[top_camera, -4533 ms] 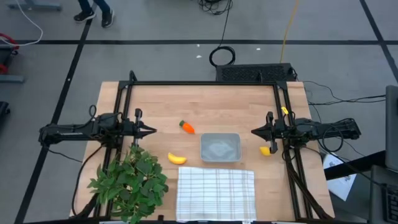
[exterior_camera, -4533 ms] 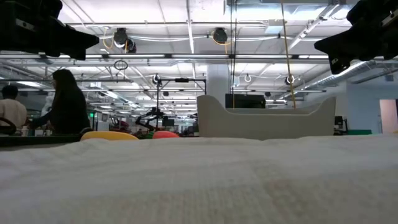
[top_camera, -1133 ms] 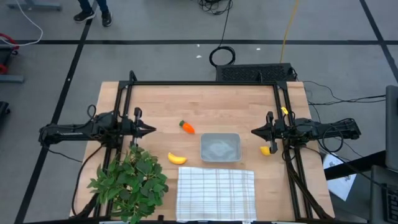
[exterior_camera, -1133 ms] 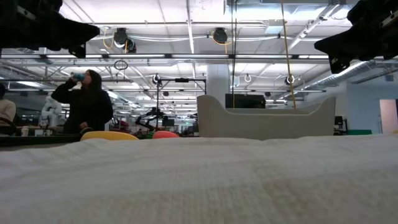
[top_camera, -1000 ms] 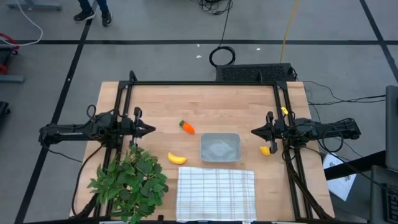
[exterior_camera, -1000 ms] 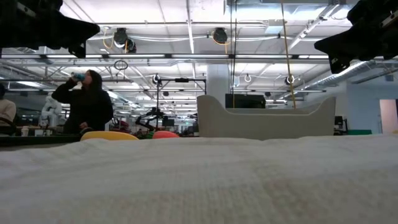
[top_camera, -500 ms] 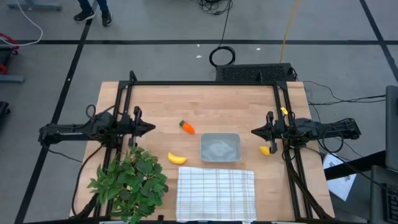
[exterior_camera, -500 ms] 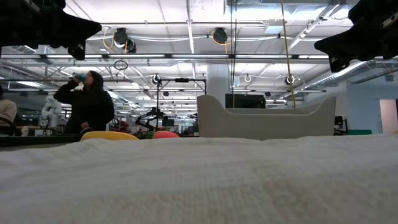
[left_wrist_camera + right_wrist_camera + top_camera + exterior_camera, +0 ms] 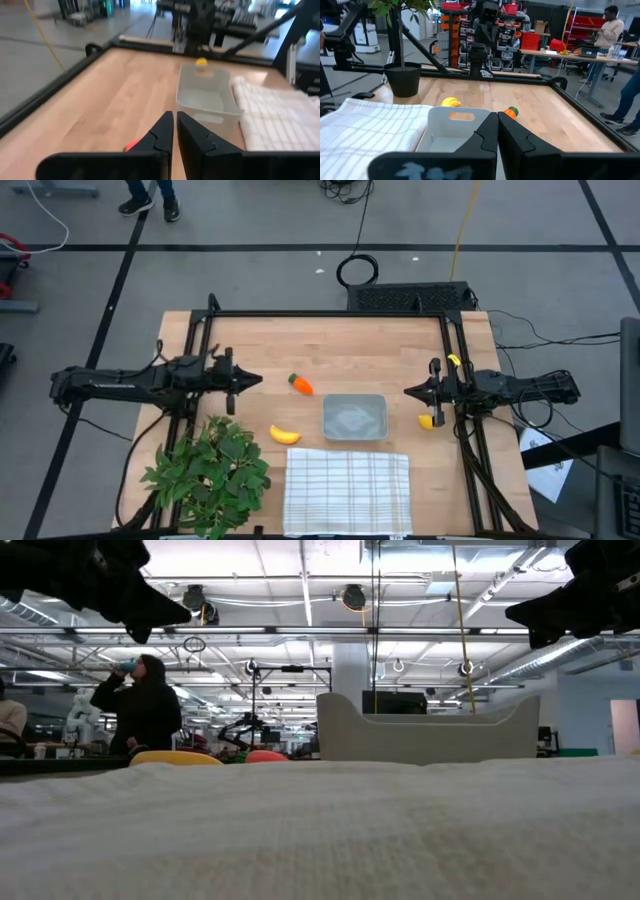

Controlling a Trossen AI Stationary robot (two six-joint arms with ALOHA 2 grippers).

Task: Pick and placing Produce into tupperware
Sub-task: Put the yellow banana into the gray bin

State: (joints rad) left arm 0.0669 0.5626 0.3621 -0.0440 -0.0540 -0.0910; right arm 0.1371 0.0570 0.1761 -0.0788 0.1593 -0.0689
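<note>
The orange carrot [image 9: 300, 384] with its green top lies on the wood left of the tupperware [image 9: 354, 417], a shallow grey-clear container. The yellow banana [image 9: 284, 435] lies nearer the near edge. The small yellow lemon [image 9: 427, 421] sits just right of the container. My left gripper [image 9: 262, 380] is shut and hovers a short way left of the carrot [image 9: 131, 146], touching nothing. My right gripper [image 9: 405, 392] is shut and hovers above the table beside the lemon. The right wrist view shows the banana [image 9: 451, 102] and carrot [image 9: 510, 112] beyond the container [image 9: 450, 130].
A white checked cloth [image 9: 347, 490] covers the near edge in front of the container. A leafy green plant [image 9: 210, 470] stands at the near left corner, below my left arm. A black frame [image 9: 330, 314] borders the table. A person [image 9: 140, 705] stands in the room beyond.
My left gripper has moved toward the table's right, closing on the carrot, and shifted a little toward the far edge. It has stayed shut. The right arm and all the produce have kept still.
</note>
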